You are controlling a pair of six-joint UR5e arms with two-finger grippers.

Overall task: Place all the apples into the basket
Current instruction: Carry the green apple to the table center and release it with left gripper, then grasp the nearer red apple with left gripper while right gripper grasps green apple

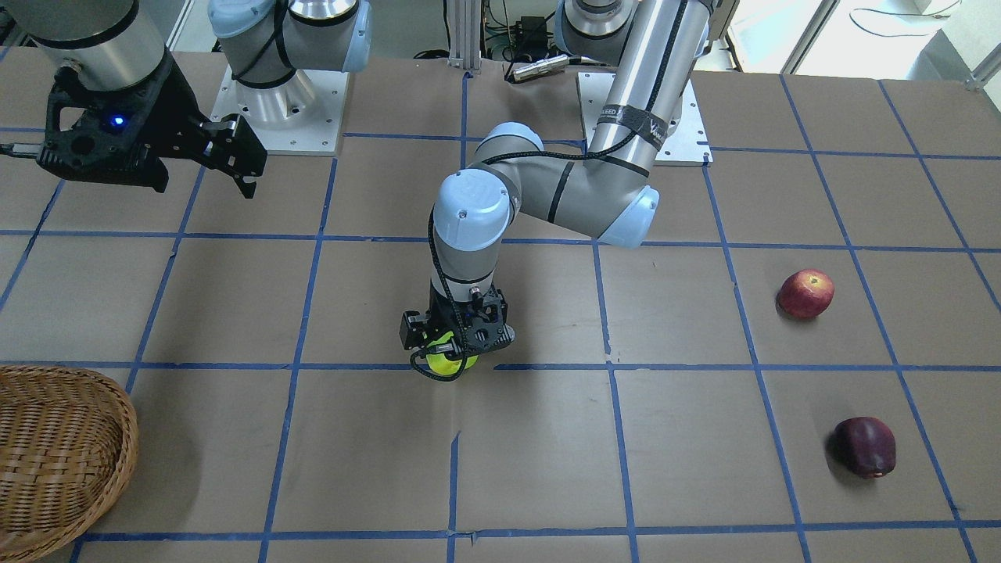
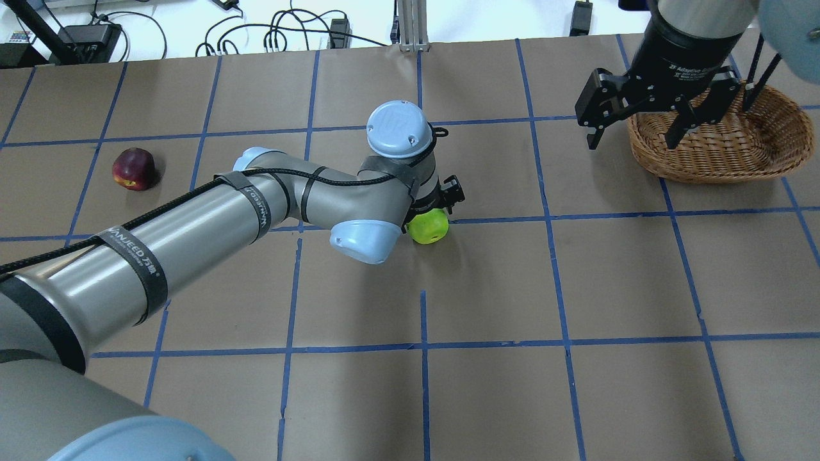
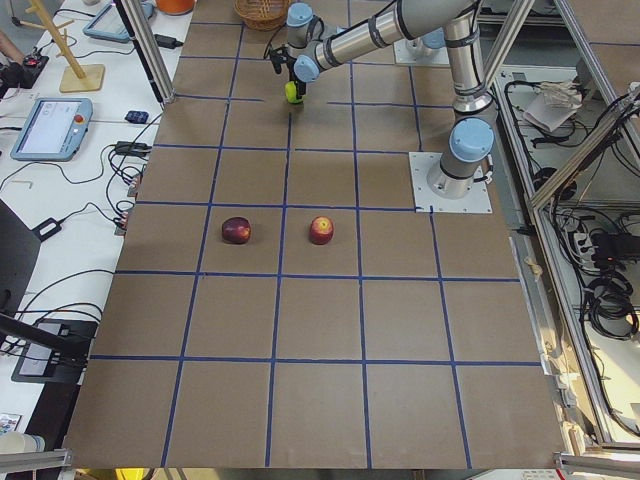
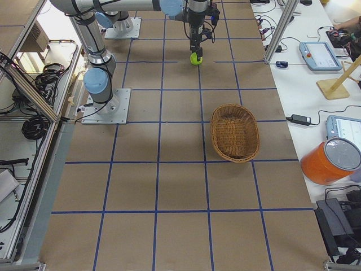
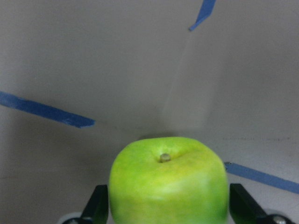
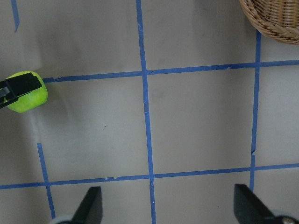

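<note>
My left gripper (image 1: 446, 356) is opening around the yellow-green apple (image 2: 429, 227) at the table's middle, at or just above the surface. In the left wrist view its fingers (image 5: 96, 207) flank the apple (image 5: 168, 182). The red apple (image 1: 805, 293) and the maroon apple (image 1: 864, 446) lie apart on the robot's left side of the table. The maroon apple also shows in the overhead view (image 2: 133, 168); the red one is hidden there under my left arm. My right gripper (image 2: 631, 137) is open and empty, raised beside the wicker basket (image 2: 724, 147).
The basket (image 1: 55, 453) sits at the robot's far right of the table and holds no apples (image 4: 234, 132). Blue tape lines grid the brown table. Tablets, an orange tub and cables lie beyond the table's far edge.
</note>
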